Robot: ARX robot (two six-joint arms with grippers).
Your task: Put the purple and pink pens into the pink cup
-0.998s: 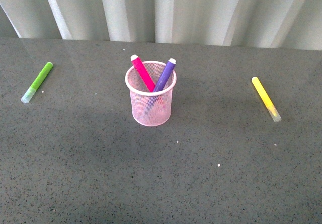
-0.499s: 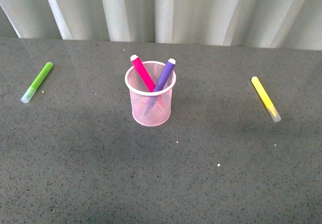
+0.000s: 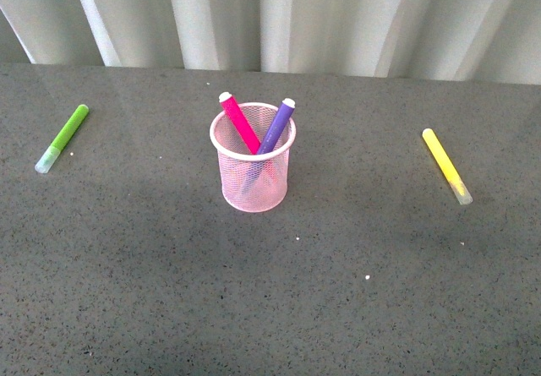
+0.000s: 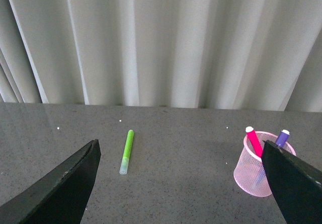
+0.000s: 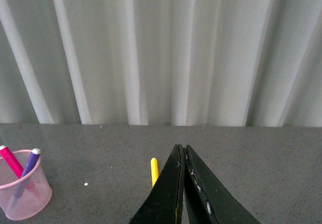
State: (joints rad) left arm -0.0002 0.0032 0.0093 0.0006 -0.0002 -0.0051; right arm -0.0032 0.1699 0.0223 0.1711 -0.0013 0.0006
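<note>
The pink cup [image 3: 253, 160] stands upright on the grey table, mid-scene. The pink pen [image 3: 240, 122] and the purple pen [image 3: 277, 125] both stand inside it, leaning apart and sticking out above the rim. Neither arm shows in the front view. In the left wrist view the cup [image 4: 255, 172] with both pens is beside one finger, and my left gripper [image 4: 181, 151] is open and empty, well back from it. In the right wrist view my right gripper [image 5: 181, 148] is shut on nothing, with the cup [image 5: 24, 194] far off to one side.
A lime-green marker [image 3: 62, 138] lies on the table at the left, also in the left wrist view [image 4: 127, 151]. A yellow marker [image 3: 447, 166] lies at the right, partly hidden behind my right fingers [image 5: 154, 171]. A white curtain [image 3: 270, 17] closes the table's far edge.
</note>
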